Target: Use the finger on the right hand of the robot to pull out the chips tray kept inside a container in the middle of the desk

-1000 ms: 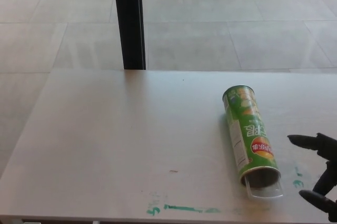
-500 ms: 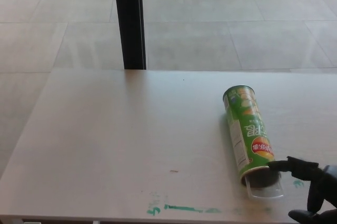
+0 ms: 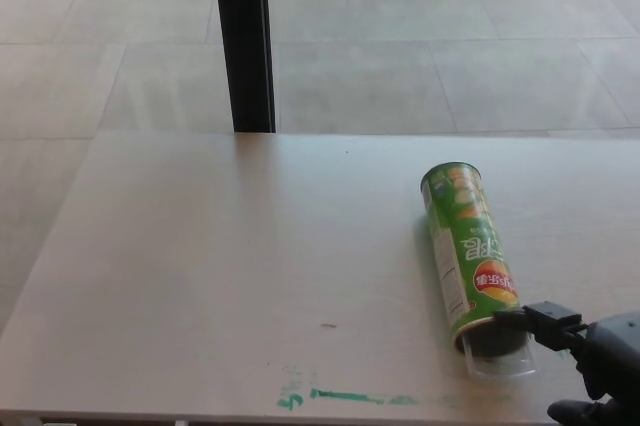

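A green chips can (image 3: 468,251) lies on its side on the right half of the white desk (image 3: 220,276), its open mouth facing me. A clear plastic tray (image 3: 503,362) sticks a little way out of that mouth. My right hand (image 3: 595,361) comes in from the lower right corner, open, with one black finger (image 3: 530,321) stretched left and its tip at the can's open rim, over the tray's end. Another finger (image 3: 572,411) curls below at the picture's bottom edge. My left hand does not show.
Green marker scribbles (image 3: 345,397) run along the desk's near edge. A black vertical post (image 3: 243,38) stands behind the desk's far edge, against a pale tiled floor (image 3: 420,36).
My right hand has moved left and down toward the can's mouth; its outstretched finger went from well right of the can to touching the open rim. The can has stayed put.
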